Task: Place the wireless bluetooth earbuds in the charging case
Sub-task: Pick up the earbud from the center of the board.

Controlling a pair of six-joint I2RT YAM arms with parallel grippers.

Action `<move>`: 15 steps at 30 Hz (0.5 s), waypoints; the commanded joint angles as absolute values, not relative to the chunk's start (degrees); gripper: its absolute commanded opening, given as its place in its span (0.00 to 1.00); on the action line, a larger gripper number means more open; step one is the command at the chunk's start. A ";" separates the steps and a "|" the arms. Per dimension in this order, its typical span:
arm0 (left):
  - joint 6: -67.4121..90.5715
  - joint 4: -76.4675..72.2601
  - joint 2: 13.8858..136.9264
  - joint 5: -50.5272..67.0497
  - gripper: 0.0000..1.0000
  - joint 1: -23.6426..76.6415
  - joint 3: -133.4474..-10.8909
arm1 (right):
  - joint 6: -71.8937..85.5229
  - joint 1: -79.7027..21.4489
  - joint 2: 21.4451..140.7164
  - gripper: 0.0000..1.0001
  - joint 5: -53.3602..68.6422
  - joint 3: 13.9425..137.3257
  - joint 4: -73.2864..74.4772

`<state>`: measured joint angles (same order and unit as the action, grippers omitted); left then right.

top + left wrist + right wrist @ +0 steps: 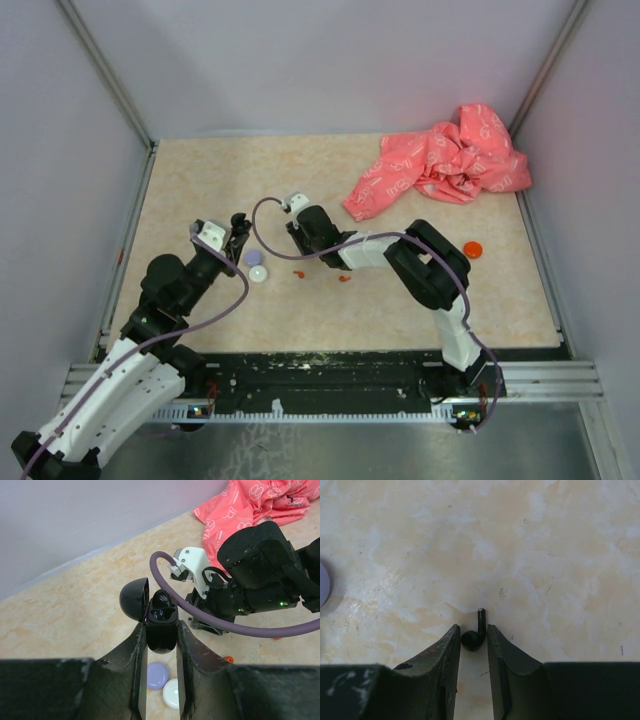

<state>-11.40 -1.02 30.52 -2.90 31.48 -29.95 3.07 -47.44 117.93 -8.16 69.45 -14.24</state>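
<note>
My left gripper point(161, 625) is shut on the black charging case point(162, 637) and holds it above the table, lid point(134, 599) swung open to the left. One black earbud point(161, 600) sits in the case. In the top view this gripper point(238, 236) is left of centre. A second black earbud point(472, 640) lies on the table with its stem pointing away. My right gripper point(472, 626) is closing in around it, a finger on each side. From above, the right gripper point(297, 236) points down just right of the case.
A purple disc point(156, 675) and a white disc point(171, 692) lie under the left fingers. Small red pieces point(344, 278) lie near the centre and a red disc point(473, 249) at the right. A pink cloth point(440, 165) is bunched at the back right. Walls enclose the table.
</note>
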 commanded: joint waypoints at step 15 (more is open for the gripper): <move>-9.03 -2.27 29.49 0.41 0.00 29.80 -29.01 | 1.78 -47.08 106.13 0.22 -5.66 59.44 -9.51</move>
